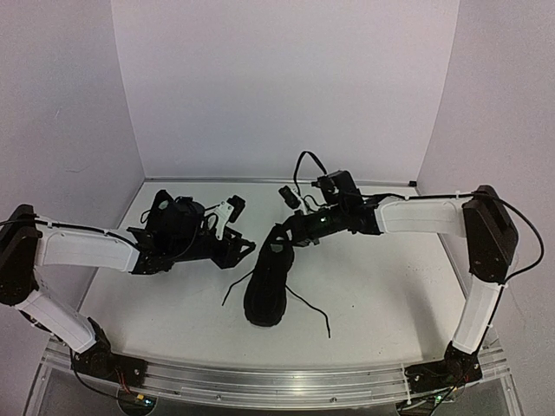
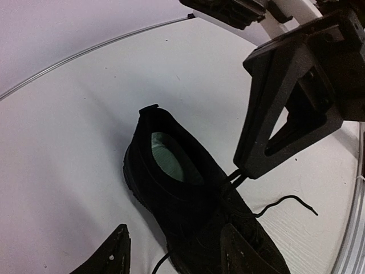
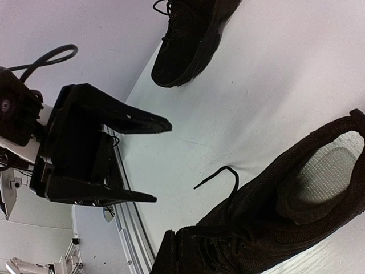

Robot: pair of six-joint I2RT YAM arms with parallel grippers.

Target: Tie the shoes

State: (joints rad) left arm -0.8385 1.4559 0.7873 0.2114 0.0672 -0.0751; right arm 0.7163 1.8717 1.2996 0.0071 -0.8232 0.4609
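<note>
White tabletop [image 1: 390, 286], enclosed by plain white walls [image 1: 286, 87]. The black fingers of the right gripper [image 2: 244, 169] are brought together at their tips and clamped on a thin black lace [image 2: 232, 181], which is led up from the laced front of the matte black low-top sneaker [image 1: 267, 290] beneath it. The black fingers of the left gripper [image 3: 162, 161] are held well apart and nothing is gripped; it is positioned beside the same sneaker, near the right gripper. The sneaker is laid at mid-table, its opening with the pale insole [image 2: 168, 160] turned toward the far wall and its toe toward the arm bases. Loose lace ends [image 1: 316, 310] are trailed over the table on both sides. A second matte black sneaker [image 3: 191, 40] is placed to the left, partly covered by the left arm in the top view. An aluminium rail [image 1: 277, 381] is fixed along the near edge.
</note>
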